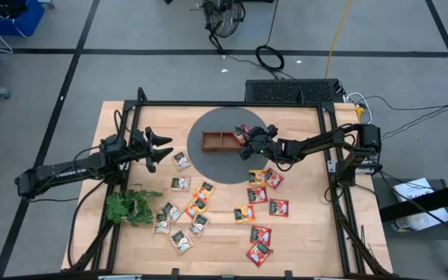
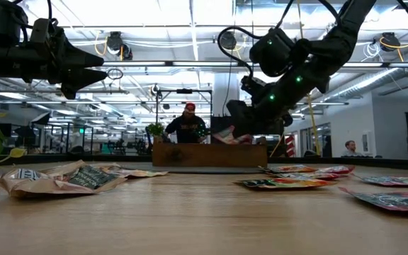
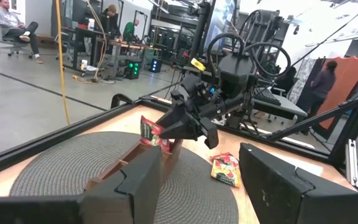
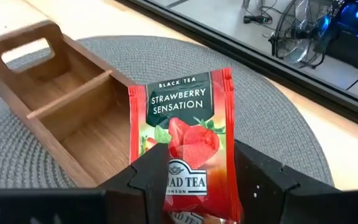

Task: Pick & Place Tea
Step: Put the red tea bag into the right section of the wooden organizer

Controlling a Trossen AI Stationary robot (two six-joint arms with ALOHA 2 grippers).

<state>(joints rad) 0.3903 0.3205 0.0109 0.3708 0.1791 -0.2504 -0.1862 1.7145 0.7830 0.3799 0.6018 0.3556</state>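
My right gripper point(image 1: 247, 143) hovers over the right end of the brown wooden tray point(image 1: 222, 141) and is closing around a red tea sachet point(image 4: 185, 134) printed "Strawberry Sensation". The tray rests on a round grey mat point(image 1: 208, 123). In the left wrist view the same sachet point(image 3: 149, 132) shows just above the tray's end point(image 3: 166, 155). My left gripper point(image 1: 159, 148) is open and held in the air left of the mat, touching nothing. Many other sachets lie flat on the table: red point(image 1: 258, 194), orange-yellow point(image 1: 201, 197) and pale green-printed point(image 1: 180, 240). My right gripper has the red sachet between its two parted fingers at the end carrying the brand print point(image 4: 188, 180). The fingers point(image 4: 263, 177) come slanting down from the table's right side. The rest of the sachet sticks out past the fingertips, standing up out of the tray's right compartment point(image 4: 107, 134).
A green leafy sprig point(image 1: 129, 207) lies near the table's left front. A black frame point(image 1: 232, 105) borders the table. Loose sachets cover the middle and near part of the table. People and equipment stand in the room beyond the far edge.
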